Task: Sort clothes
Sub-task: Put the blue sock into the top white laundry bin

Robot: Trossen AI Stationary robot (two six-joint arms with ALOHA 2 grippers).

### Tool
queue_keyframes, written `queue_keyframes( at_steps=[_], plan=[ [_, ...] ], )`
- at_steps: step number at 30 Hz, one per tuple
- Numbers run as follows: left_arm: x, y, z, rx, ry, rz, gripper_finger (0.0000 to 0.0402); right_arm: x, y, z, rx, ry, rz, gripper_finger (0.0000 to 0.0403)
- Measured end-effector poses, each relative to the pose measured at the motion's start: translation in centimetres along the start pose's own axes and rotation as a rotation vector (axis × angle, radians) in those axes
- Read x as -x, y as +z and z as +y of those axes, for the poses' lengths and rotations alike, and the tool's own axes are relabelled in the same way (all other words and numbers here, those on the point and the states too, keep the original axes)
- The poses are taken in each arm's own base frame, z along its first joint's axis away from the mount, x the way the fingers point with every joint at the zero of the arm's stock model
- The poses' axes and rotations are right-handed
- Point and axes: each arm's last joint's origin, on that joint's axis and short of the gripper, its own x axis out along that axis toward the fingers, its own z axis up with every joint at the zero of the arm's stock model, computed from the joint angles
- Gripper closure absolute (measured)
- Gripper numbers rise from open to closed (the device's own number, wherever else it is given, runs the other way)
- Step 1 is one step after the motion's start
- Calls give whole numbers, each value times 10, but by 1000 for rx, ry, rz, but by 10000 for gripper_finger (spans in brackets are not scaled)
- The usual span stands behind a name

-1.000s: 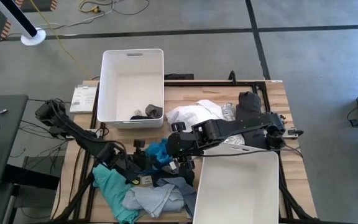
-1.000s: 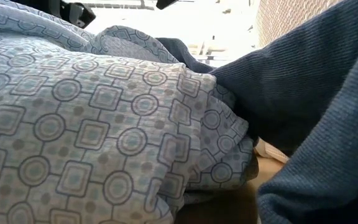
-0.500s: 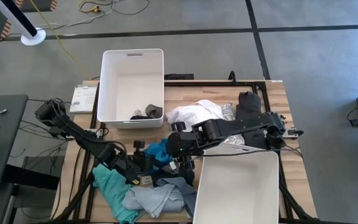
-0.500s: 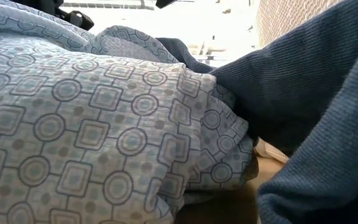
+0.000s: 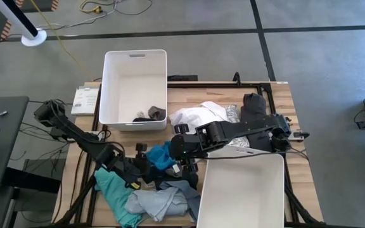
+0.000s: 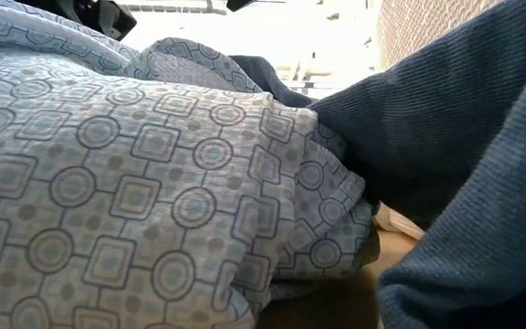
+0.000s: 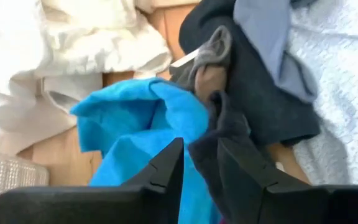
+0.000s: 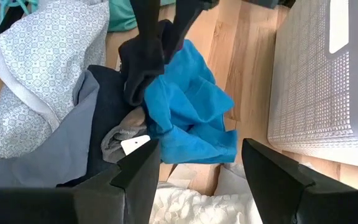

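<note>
From above, the left hand (image 5: 146, 170) sat low over the wooden worktop (image 5: 277, 101) at the bright blue soft fabric garment (image 5: 161, 154), with the teal garment (image 5: 111, 188) and the pale blue garment (image 5: 160, 202) just beside it toward the near edge; the right hand (image 5: 181, 166) hung close on the other side, near the empty white rectangular plastic bin (image 5: 243, 190), while a second white bin (image 5: 134, 85) held a small dark piece. In the low view a grey-white patterned garment (image 6: 135, 192) and a dark grey ribbed garment (image 6: 455, 183) filled nearly everything. In the left wrist view the left hand's fingers (image 7: 166, 171) stood a little apart around a fold of dark fabric (image 7: 229, 127), possibly only touching it. In the right wrist view the right hand's fingers (image 8: 135, 174) stood wide apart, empty, above the blue garment.
</note>
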Motion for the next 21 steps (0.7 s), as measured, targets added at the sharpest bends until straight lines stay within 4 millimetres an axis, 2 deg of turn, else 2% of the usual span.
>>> queue_keyframes(
  at_steps=[6,13,21],
  plan=[
    [-10,-6,-7,0,-39,15,296,0,1,0,0,-1,-6,159],
    [-12,-11,-11,14,-33,39,251,0,1,0,-1,-1,-7,159],
    [-11,-18,-7,24,71,79,218,0,1,0,0,-1,-12,159]
  ],
)
